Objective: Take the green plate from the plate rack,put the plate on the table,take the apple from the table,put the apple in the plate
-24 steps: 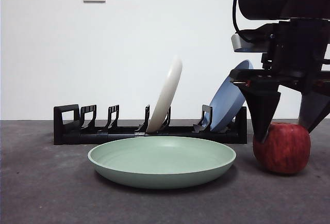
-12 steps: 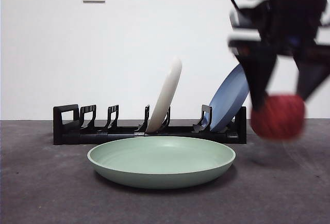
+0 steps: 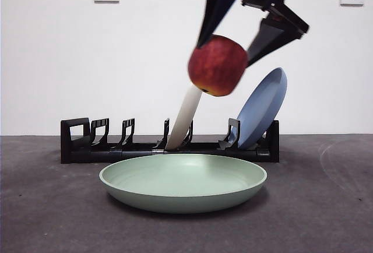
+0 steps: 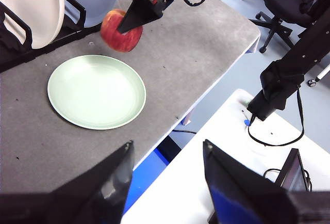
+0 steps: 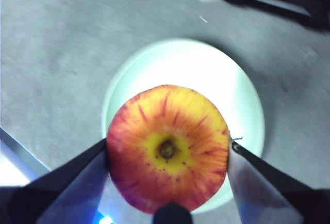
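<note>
The green plate lies flat on the table in front of the plate rack. It also shows in the left wrist view and under the apple in the right wrist view. My right gripper is shut on the red apple and holds it high above the plate, slightly right of its middle. The apple also shows in the right wrist view and the left wrist view. My left gripper is open and empty, out of the front view, near the table's front edge.
The rack holds a cream-white plate and a blue plate, both leaning upright behind the green plate. In the left wrist view the table's edge runs close past the plate, with floor and a chair beyond.
My right gripper has lifted the apple off the table at the right and carried it up and left, over the green plate. The plate and rack have not moved.
</note>
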Controlling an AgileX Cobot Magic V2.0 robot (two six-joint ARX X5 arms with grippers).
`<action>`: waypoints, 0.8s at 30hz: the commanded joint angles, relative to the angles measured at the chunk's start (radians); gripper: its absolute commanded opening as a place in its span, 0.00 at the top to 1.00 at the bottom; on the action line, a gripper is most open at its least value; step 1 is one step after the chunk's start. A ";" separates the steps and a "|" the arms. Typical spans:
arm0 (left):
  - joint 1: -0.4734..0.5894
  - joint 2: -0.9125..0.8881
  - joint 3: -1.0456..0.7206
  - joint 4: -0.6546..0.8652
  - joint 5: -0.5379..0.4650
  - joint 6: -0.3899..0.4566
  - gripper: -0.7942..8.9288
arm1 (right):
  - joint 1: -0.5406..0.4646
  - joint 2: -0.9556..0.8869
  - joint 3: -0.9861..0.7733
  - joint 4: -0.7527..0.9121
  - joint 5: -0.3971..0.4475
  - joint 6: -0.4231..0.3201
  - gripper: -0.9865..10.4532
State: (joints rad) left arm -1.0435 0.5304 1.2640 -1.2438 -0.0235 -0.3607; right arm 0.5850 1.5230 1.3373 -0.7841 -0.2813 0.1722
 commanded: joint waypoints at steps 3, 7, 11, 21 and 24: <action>0.002 -0.004 -0.004 0.012 -0.011 -0.006 0.69 | 0.071 0.031 0.000 0.038 0.093 0.027 0.92; 0.002 -0.004 -0.004 0.012 -0.051 -0.006 0.69 | 0.122 0.069 0.000 0.060 0.158 0.034 0.92; 0.002 -0.004 -0.004 0.012 -0.056 -0.006 0.69 | 0.162 0.123 0.000 0.088 0.188 0.035 0.92; 0.002 -0.004 -0.004 0.011 -0.060 -0.006 0.69 | 0.187 0.264 0.000 0.108 0.238 0.034 0.92; 0.002 -0.004 -0.004 0.011 -0.059 -0.006 0.69 | 0.187 0.299 0.000 0.106 0.253 0.034 0.92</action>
State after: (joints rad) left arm -1.0435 0.5304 1.2640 -1.2415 -0.0799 -0.3607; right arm 0.7704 1.8111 1.3373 -0.6842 -0.0326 0.1986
